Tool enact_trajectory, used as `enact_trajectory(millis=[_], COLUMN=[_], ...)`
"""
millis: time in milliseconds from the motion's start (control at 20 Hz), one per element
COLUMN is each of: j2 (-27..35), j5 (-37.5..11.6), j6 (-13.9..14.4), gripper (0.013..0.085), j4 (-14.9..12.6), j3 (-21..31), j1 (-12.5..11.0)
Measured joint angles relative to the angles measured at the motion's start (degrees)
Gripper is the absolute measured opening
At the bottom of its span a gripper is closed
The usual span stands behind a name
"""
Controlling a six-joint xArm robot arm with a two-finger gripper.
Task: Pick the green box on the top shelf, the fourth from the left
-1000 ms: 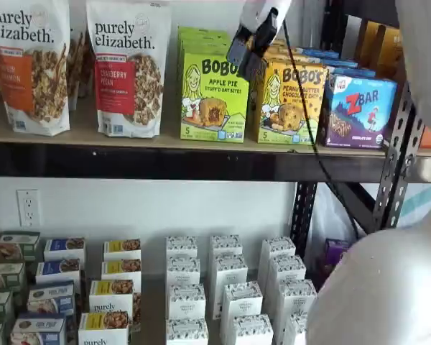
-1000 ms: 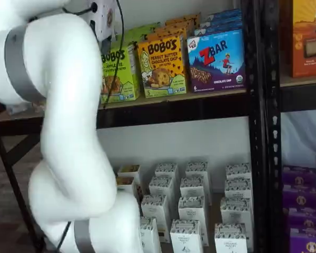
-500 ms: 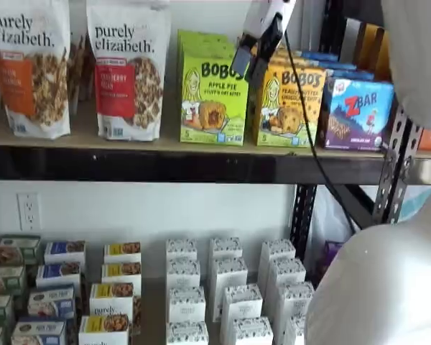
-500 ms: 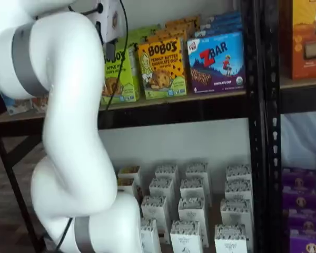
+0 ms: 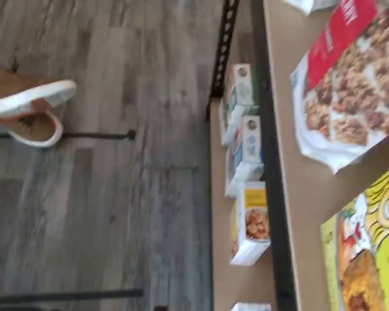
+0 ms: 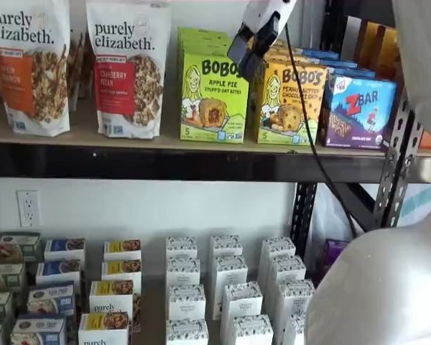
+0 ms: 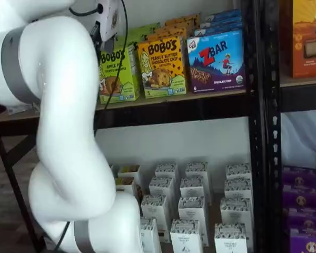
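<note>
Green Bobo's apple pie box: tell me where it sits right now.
In one shelf view the green box stands upright on the top shelf, between a Purely Elizabeth granola bag and the yellow-orange Bobo's carton, with the gripper near its upper corner.

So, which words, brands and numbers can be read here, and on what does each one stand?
"purely elizabeth.": two granola bags.
"BOBO'S APPLE PIE", "5": the green box.
"BOBO'S PEANUT BUTTER CHOCOLATE CHIP": the yellow-orange carton.
"ZBAR", "CHOCOLATE CHIP": the blue carton.
"purely": a lower-shelf box.
Small print and the wrist view's labels: too blurred.
</note>
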Motion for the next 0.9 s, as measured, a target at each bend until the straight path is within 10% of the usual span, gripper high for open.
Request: enact_trajectory(millis=[900], j2=[0.2], j5=[-10.3], j6=[-0.4], gripper=[0.0850], j4=[2.3], j3=[0.8], j1=[-0.3])
